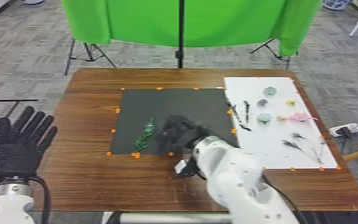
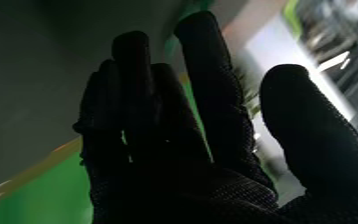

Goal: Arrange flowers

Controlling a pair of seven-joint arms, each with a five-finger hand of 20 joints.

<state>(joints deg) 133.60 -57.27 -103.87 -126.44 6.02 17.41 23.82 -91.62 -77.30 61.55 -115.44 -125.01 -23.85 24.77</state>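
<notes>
Ahead of my right hand (image 1: 182, 132), the dark mat (image 1: 168, 101) gives me open room toward the table's (image 1: 149, 78) far edge — the pole (image 1: 181, 30) and green cloth (image 1: 131, 22) stand beyond. Just left, the sprig (image 1: 146, 134) blocks a low sweep; right, black stems (image 1: 238, 115) lie in the way — then flowers (image 1: 301, 116) on the white sheet (image 1: 262, 152).

The sprig (image 1: 145, 135) is green, the flower (image 1: 301, 117) pink.
</notes>
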